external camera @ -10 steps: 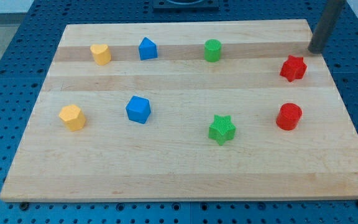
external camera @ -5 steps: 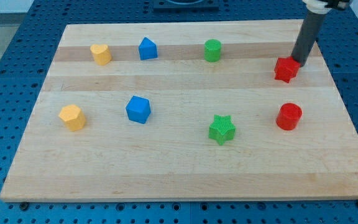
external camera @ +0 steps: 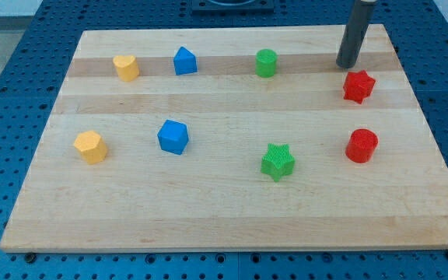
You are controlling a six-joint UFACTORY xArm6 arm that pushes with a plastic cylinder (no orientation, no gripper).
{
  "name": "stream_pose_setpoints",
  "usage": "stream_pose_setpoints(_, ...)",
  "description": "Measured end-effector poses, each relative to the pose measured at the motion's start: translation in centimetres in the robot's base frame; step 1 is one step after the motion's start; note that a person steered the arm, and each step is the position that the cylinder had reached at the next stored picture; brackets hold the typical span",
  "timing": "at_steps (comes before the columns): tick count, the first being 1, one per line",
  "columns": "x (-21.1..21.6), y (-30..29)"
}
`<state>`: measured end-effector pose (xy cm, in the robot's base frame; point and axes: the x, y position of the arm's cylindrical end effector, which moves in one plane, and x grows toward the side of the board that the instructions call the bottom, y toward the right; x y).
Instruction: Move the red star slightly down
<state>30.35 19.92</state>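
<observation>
Since the earlier frame your tip (external camera: 348, 65) has slid toward the view's left and up, off the red star (external camera: 358, 85); the star stays put. Rod stands near upright, leaning slightly, tip just above-left of the star, apart from it. No gripper on this arm, just the rod. Red star sits upright on the tabletop (external camera: 224, 202), near the right edge, above the red cylinder (external camera: 361, 145), right of the green cylinder (external camera: 266, 62).
</observation>
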Motion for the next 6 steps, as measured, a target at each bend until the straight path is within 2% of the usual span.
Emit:
stream_pose_setpoints(3,4.3,0.0)
stream_pose_setpoints(5,4.3,0.0)
stream_pose_setpoints(6,7.0,0.0)
